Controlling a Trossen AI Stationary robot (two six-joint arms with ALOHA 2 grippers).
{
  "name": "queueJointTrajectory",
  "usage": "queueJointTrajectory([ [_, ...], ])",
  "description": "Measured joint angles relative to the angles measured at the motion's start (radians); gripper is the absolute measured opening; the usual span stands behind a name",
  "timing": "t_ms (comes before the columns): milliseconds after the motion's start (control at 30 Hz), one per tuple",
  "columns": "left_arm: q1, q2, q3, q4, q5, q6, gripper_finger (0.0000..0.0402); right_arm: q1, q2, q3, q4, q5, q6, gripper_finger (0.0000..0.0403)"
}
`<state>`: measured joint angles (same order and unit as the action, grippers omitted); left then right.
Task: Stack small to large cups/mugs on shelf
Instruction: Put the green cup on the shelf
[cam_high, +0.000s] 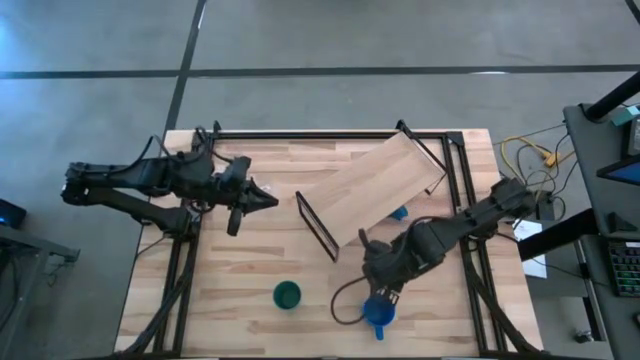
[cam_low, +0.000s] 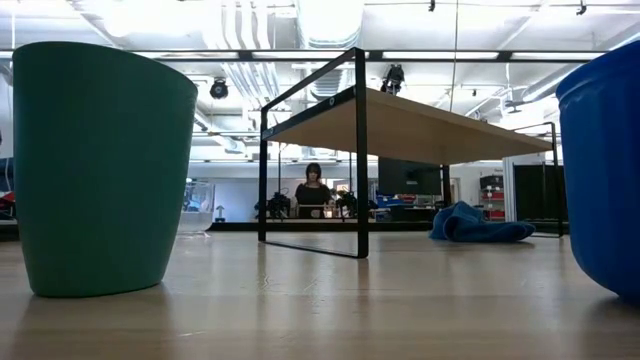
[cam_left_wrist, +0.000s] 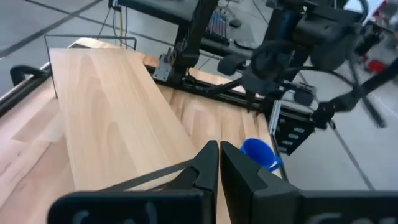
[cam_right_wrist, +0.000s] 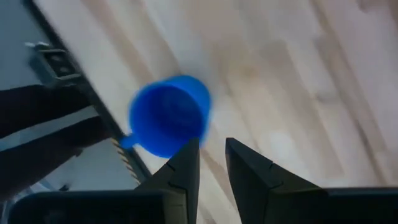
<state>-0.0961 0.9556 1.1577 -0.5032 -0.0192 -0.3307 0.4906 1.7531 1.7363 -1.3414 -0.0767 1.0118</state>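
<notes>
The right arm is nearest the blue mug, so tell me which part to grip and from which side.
Grip the blue mug by its rim wall, coming straight down with the right gripper. It stands upright with its mouth open upward, and its handle sticks out to one side, so probably pinch the wall away from the handle, one finger inside and one outside. The gripper hangs above it, slightly open.

My mug (cam_right_wrist: 168, 115) is bright blue, the cup (cam_high: 287, 295) dark green, the shelf (cam_high: 375, 185) pale wood on black wire legs.
</notes>
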Motion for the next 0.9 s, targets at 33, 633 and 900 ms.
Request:
queueJointTrajectory([
  [33, -0.002, 0.005, 0.001, -0.016, 0.016, 0.01, 0.0002, 0.001, 0.007, 0.0, 0.033, 0.002, -0.015, 0.0073],
  [633, -0.089, 0.126, 0.0, -0.434, 0.177, -0.054, 0.0002, -0.094, 0.175, 0.003, 0.73, 0.029, -0.515, 0.0073],
  [900, -0.091, 0.201, -0.001, -0.431, 0.163, -0.057, 0.0002, -0.089, 0.298, 0.05, 0.822, -0.002, -0.797, 0.0073],
])
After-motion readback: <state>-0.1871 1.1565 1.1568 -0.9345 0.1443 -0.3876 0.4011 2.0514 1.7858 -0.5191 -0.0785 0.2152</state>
